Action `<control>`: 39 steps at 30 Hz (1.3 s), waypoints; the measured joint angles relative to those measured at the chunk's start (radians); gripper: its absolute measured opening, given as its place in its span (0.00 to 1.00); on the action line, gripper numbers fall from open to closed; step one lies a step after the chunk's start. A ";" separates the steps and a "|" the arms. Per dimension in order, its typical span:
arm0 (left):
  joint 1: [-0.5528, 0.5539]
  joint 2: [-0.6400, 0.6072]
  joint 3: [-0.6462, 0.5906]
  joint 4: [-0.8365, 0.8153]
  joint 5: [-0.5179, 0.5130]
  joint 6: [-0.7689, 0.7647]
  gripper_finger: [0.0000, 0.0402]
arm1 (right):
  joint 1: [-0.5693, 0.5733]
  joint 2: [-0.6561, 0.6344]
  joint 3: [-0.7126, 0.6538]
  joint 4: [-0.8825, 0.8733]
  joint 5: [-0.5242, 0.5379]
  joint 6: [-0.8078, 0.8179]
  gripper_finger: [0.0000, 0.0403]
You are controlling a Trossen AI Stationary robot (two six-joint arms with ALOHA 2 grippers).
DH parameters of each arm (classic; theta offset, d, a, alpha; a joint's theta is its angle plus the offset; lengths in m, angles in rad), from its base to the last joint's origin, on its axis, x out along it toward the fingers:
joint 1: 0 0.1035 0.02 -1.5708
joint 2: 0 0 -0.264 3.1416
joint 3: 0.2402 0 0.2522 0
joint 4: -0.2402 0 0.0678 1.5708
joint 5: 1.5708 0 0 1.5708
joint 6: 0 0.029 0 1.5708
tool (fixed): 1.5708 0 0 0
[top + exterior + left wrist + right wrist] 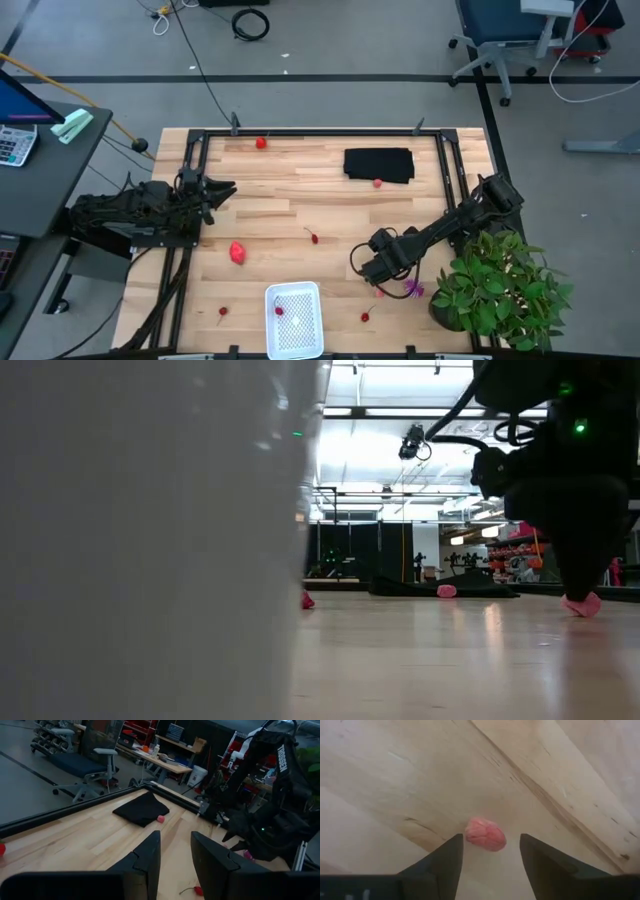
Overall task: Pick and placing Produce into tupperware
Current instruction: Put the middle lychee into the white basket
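White tupperware (pixel 294 320) holds one red piece (pixel 279 310); right pincer (pixel 490 851) spread over a raspberry (pixel 485 834).

Produce: small pieces (pixel 261 143) red; larger piece (pixel 237 253) red-pink; spiky piece (pixel 413 289) purple. Tupperware (pixel 294 319): white, mesh-patterned base. Cloth (pixel 379 164): black. Plant (pixel 500 290): green. Table (pixel 290 200): pale wood grain.

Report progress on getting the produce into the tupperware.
Done: one small red piece lies inside the tupperware. In hand: the right gripper, open, straddles a pink-red piece on the table. Left: the larger red-pink piece and others scattered. The left gripper waits by the table's edge.
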 joint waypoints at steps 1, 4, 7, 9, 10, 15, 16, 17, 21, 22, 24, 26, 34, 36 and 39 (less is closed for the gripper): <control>0.000 0.000 0.000 -0.001 0.000 0.000 0.29 | 0.000 0.000 -0.005 0.003 0.000 -0.001 0.52; 0.000 0.000 0.000 -0.005 0.000 0.000 0.28 | 0.000 0.000 -0.036 0.053 0.011 0.001 0.53; 0.000 0.000 0.000 -0.005 0.000 0.000 0.27 | 0.000 -0.007 -0.093 0.150 0.017 0.015 0.53; 0.000 0.000 0.000 -0.005 0.000 0.000 0.27 | 0.002 -0.009 -0.124 0.189 0.017 0.031 0.52; 0.000 0.000 0.000 -0.005 0.000 0.000 0.28 | 0.002 -0.010 -0.132 0.197 0.016 0.035 0.52; 0.000 0.000 0.000 -0.013 0.000 0.000 0.27 | 0.002 -0.013 -0.136 0.203 0.032 0.044 0.49; 0.000 0.000 0.000 -0.015 0.000 -0.001 0.27 | 0.002 -0.012 -0.133 0.203 0.033 0.043 0.48; 0.000 0.000 0.000 -0.018 0.000 -0.001 0.27 | 0.002 -0.011 -0.129 0.203 0.033 0.043 0.47; 0.000 0.000 0.000 -0.026 0.000 -0.007 0.27 | 0.002 -0.012 -0.124 0.216 0.032 0.036 0.41; 0.000 0.000 0.000 -0.027 0.000 -0.013 0.27 | 0.002 -0.012 -0.124 0.218 0.031 0.035 0.39; 0.000 0.000 0.000 -0.027 0.000 -0.027 0.27 | 0.002 -0.012 -0.124 0.221 0.032 0.034 0.36; 0.000 0.000 0.000 -0.027 0.000 -0.032 0.27 | 0.002 -0.012 -0.123 0.223 0.033 0.025 0.32; 0.000 0.000 0.000 -0.027 0.000 -0.033 0.27 | -0.003 -0.015 -0.062 0.236 0.067 -0.044 0.24; 0.000 0.000 0.000 -0.026 0.000 -0.033 0.27 | -0.002 -0.017 -0.037 0.229 0.085 -0.078 0.23; 0.000 0.000 0.000 -0.026 0.000 -0.033 0.27 | -0.008 -0.017 0.008 0.225 0.085 -0.112 0.23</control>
